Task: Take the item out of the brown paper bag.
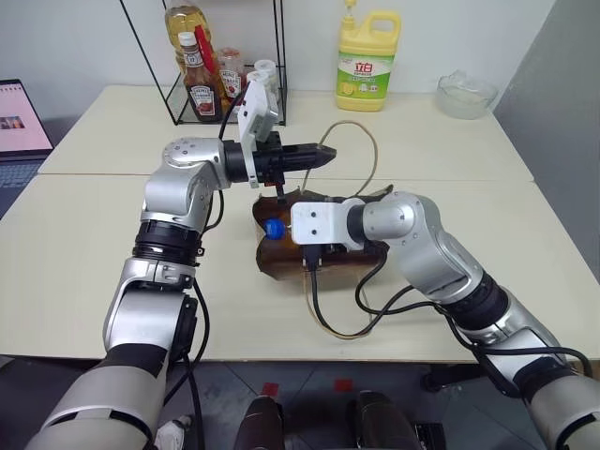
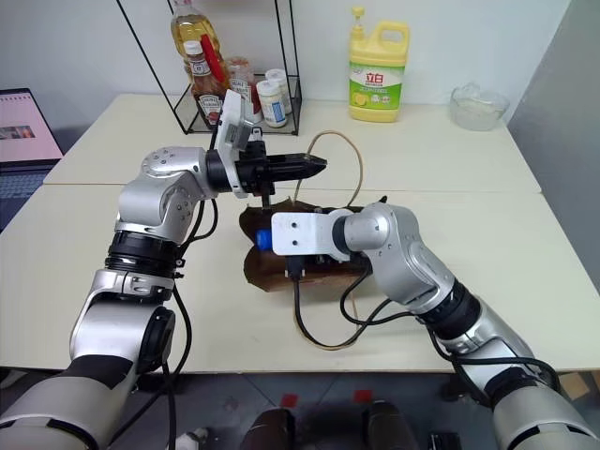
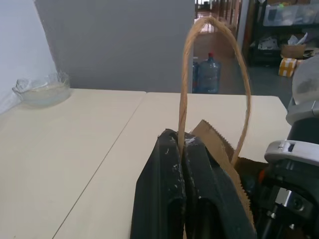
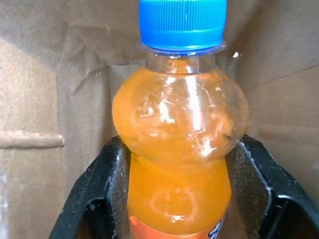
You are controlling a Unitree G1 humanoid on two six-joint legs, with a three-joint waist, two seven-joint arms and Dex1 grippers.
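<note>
The brown paper bag (image 1: pixel 277 261) lies on the cream table with its mouth held up. My left gripper (image 1: pixel 320 155) points level over it, shut on a tan cord handle (image 3: pixel 185 74). The item (image 4: pixel 179 124), a small bottle of orange liquid with a blue cap (image 1: pixel 274 227), sits in the bag's mouth. My right gripper (image 4: pixel 180 144) reaches into the bag and is shut on the bottle's body, one black finger (image 4: pixel 112 169) on each side. In the head views its white wrist mount (image 1: pixel 315 223) hides those fingers.
At the table's back stand a yellow detergent jug (image 1: pixel 367 61), a black wire rack (image 1: pixel 211 80) with a ketchup bottle and jars, and a glass bowl (image 1: pixel 466 94). A laptop (image 1: pixel 19 117) sits far left. A black cable (image 1: pixel 328 323) loops on the table in front of the bag.
</note>
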